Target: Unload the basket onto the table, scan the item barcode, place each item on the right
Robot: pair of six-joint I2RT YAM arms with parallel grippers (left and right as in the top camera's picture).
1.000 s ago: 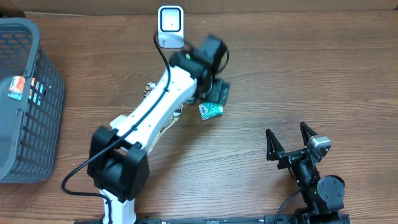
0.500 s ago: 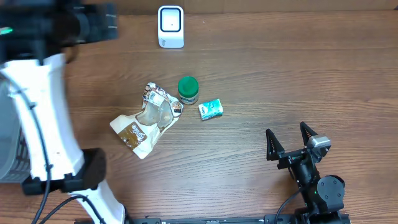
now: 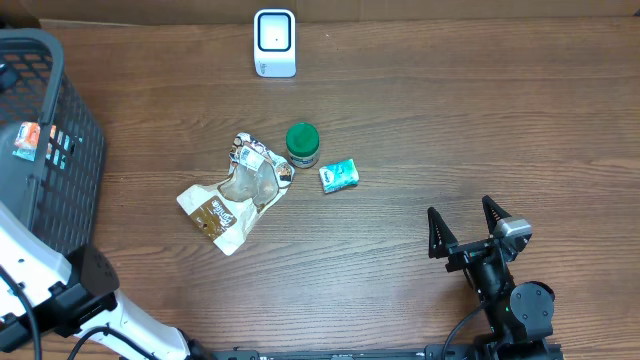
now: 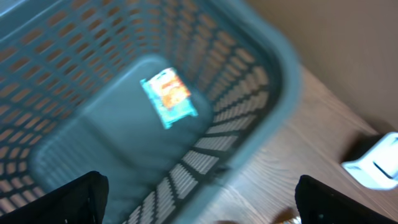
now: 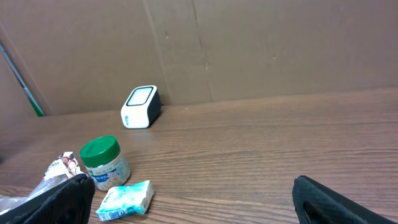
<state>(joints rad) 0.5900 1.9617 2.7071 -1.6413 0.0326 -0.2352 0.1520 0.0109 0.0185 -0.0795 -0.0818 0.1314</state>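
orange packet [image 4: 169,98] lies in the basket [image 4: 273,81] beneath the wide-spread left gripper [image 4: 199,190].

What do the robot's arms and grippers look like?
The left arm is a white shell with black joints. The right arm is all black; the right gripper has two pointed black fingers beside a small grey block.

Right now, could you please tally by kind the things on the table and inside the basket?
White scanner: 1
Green-lidded jar: 1
Teal packet: 1
Crumpled bag: 1
Basket: 1
Orange-labelled packet inside it: 1
Total: 6
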